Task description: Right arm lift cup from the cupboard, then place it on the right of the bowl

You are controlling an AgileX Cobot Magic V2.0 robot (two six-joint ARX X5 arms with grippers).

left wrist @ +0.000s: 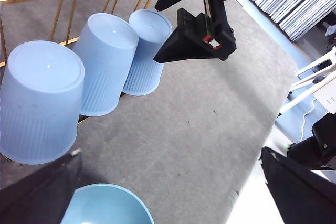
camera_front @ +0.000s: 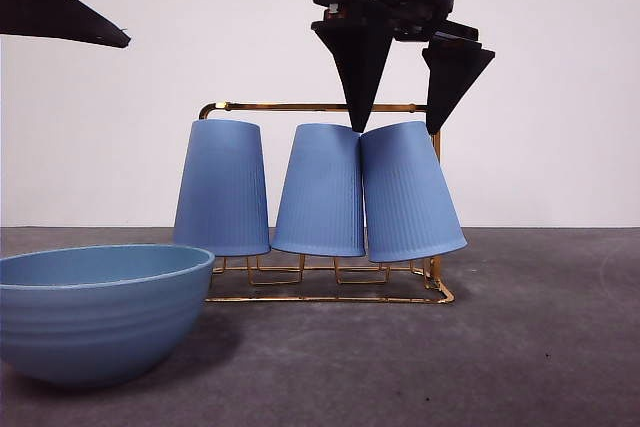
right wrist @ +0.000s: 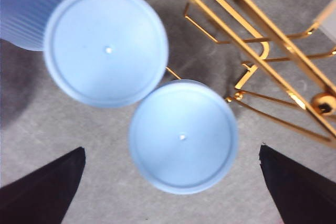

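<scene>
My right gripper (camera_front: 398, 127) hangs spread wide above the cup (camera_front: 410, 194), the end tumbler at the 3 o'clock end of the cupboard (camera_front: 320, 107). One fingertip (camera_front: 356, 119) dips into the seam where this cup leans against the middle cup (camera_front: 321, 190); the other sits at the cup's outer shoulder, close to the gold upright there. I grasp nothing yet. From my wrist camera the cup's round bottom (right wrist: 182, 136) lies between my two jaws with bare table on both sides, and its rim touches the middle cup's bottom (right wrist: 107, 46).

The cup stands upside down and tilted, its mouth flaring out towards 3 o'clock over the wire base. The third cup (camera_front: 222, 187) stands apart at 9 o'clock. The bowl (camera_front: 95, 309) sits near the 8 o'clock corner of the front view, clear of the rack; the grey table (camera_front: 540, 347) lies open at 3 to 5 o'clock.

My left gripper (camera_front: 60, 12) waits at 10 o'clock, jaws apart.

I can read no writing anywhere.
</scene>
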